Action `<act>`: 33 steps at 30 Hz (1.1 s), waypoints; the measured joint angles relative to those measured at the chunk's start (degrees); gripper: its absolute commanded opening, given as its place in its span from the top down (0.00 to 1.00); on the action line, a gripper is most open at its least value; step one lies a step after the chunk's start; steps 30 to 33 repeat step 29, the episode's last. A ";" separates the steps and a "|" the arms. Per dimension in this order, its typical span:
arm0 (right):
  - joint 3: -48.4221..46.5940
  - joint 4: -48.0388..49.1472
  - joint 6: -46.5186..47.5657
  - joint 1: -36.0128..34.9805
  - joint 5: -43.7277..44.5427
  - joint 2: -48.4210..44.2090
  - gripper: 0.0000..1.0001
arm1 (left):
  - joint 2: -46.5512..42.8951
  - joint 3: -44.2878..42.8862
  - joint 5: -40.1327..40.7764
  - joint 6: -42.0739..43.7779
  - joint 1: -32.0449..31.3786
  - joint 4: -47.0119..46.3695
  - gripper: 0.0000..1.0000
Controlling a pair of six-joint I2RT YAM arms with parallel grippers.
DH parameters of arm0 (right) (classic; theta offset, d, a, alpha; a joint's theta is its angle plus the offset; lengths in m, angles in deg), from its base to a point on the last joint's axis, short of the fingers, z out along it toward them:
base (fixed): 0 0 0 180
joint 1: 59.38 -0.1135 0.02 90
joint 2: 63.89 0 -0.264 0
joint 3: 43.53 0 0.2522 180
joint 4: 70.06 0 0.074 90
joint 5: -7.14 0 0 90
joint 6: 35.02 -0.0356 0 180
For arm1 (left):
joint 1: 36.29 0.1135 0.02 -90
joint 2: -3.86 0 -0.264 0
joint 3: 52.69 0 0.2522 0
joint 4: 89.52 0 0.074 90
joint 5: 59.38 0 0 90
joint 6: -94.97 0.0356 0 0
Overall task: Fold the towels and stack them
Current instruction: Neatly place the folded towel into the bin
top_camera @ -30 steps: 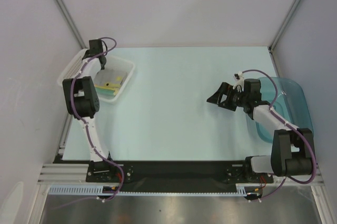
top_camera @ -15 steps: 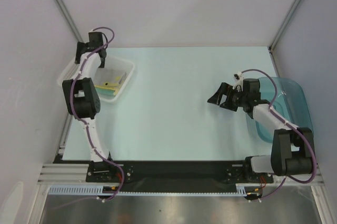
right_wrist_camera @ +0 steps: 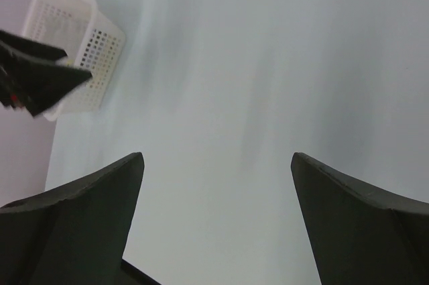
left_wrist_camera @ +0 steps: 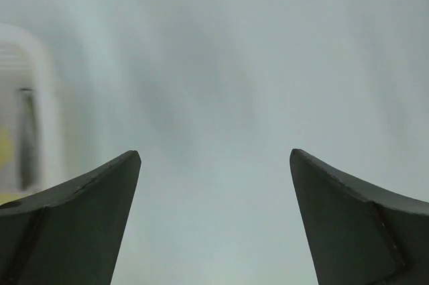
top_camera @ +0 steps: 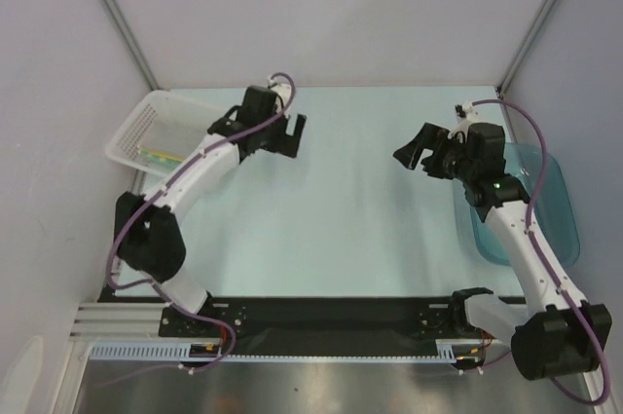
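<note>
Worktop (top_camera: 350, 209) pale green, blue tub (top_camera: 550, 190) at right edge, white mesh basket (top_camera: 128, 130) at far left with towels (top_camera: 158, 153) lying inside. Left tool (top_camera: 290, 136) spread wide near basket, gripping nothing; right tool (top_camera: 413, 144) equally spread near tub, touching nothing.

Towels (top_camera: 159, 154): only a thin strip shows, yellow with a green edge; their number and folds cannot be told.
Pose: lying low inside the white mesh basket (top_camera: 129, 129), along its near wall.
Place: at 10 o'clock on the table (top_camera: 360, 209) in the top view.
Left wrist view: a blurred yellow smear at the 9 o'clock edge, too smeared to tell more.
</note>
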 measured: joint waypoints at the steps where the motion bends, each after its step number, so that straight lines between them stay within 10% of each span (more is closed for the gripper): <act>1: -0.83 -0.98 0.04 0.02 0.59 -1.31 0.00 | -2.54 2.80 -1.84 -1.03 -2.25 -1.01 0.00; 16: -2.40 -9.22 -2.36 -0.02 3.26 -15.89 0.00 | -34.34 21.57 -16.04 -6.91 -11.15 -13.66 0.00; 33: -2.40 -11.85 0.17 -0.02 3.19 -17.09 0.00 | -38.38 25.53 -19.54 -9.73 -11.15 -16.57 0.00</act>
